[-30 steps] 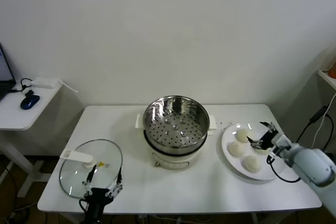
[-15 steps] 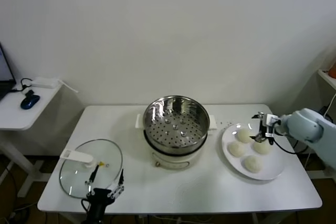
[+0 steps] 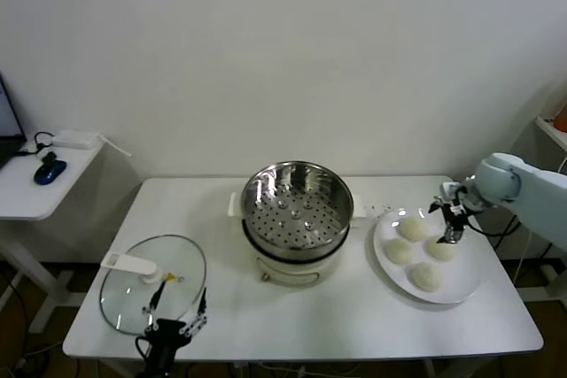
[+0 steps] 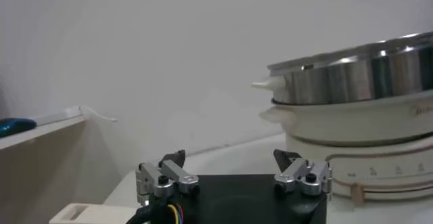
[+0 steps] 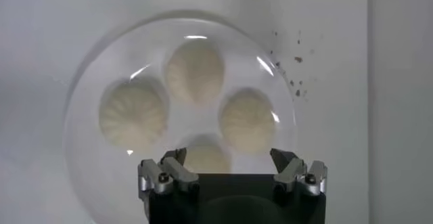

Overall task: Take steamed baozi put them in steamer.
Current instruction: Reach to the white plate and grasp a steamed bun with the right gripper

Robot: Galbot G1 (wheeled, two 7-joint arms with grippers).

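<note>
Several cream-white baozi lie on a white plate [image 3: 461, 285] at the table's right: one at the back [image 3: 411, 228], one on the left [image 3: 399, 251], one at the front [image 3: 426, 276], one on the right [image 3: 443, 249]. My right gripper [image 3: 451, 217] hovers open over the plate's far right side, above the right baozi. In the right wrist view the plate [image 5: 84, 110] holds the baozi [image 5: 194, 70] [image 5: 132, 113] [image 5: 247, 120], and the open gripper [image 5: 229, 156] is over the nearest one [image 5: 206, 159]. The steel steamer [image 3: 298, 205] stands empty at mid-table. My left gripper [image 3: 174, 312] is open, low at the front left.
A round glass lid [image 3: 152, 282] with a white handle lies at the front left, right by the left gripper. The steamer's side [image 4: 358, 76] shows at the right of the left wrist view. A small side table with a blue mouse [image 3: 50, 170] stands at far left.
My right arm has swung from the plate's front right edge down and back to above its far right side. The baozi, steamer and left gripper have not moved.
</note>
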